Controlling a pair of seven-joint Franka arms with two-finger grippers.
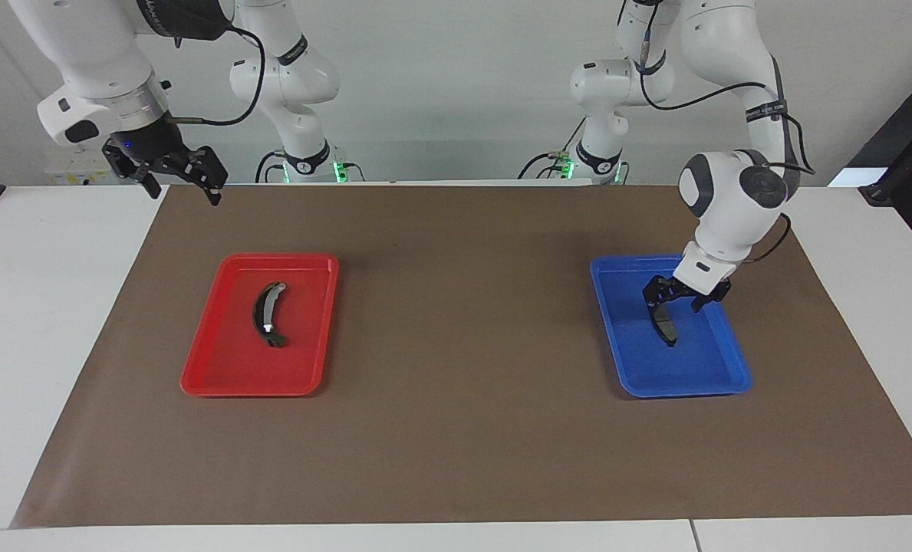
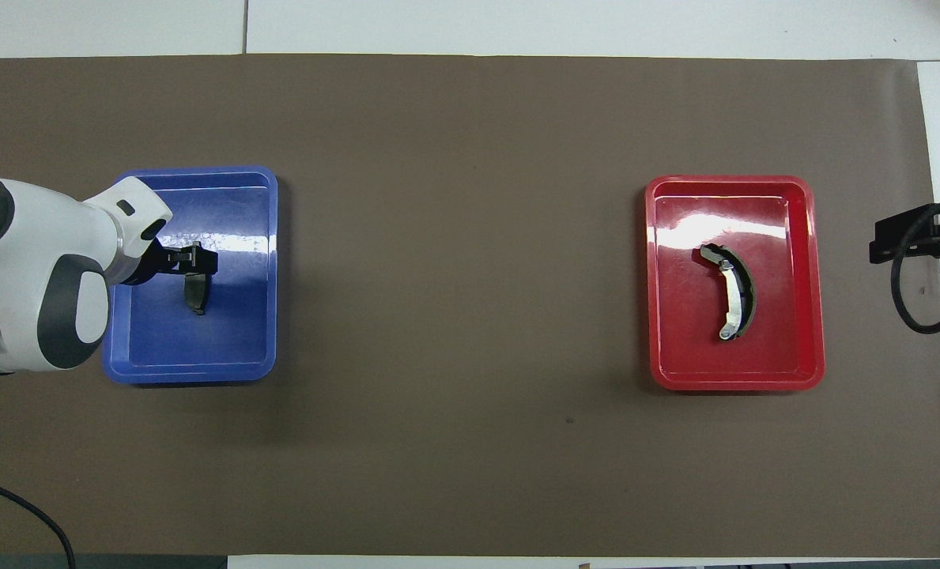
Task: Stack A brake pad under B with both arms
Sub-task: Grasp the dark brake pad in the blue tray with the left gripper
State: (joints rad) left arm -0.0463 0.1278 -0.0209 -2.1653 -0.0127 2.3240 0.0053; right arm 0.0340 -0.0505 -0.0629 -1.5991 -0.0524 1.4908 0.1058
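You have one A brake pad (image 1: pixel 663 324) in one blue tray (image 1: pixel 720 379), one B (image 1: pixel 266 314) in one red tray (image 1: pixel 229 376); left gripper (image 1: pixel 676 300) wide over the pad, right gripper (image 1: pixel 182 184) wide, waiting.

A brake pad (image 1: pixel 664 327): flat, blue tray (image 1: pixel 712 382) | B (image 1: pixel 266 315): flat, red tray (image 1: pixel 214 376)

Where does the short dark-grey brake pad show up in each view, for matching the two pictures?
Facing view: short dark-grey brake pad lies in the blue tray at the picture's right, under the left hand.
Overhead view: same pad in the blue tray at the picture's left.
Shared landmark: the blue tray.
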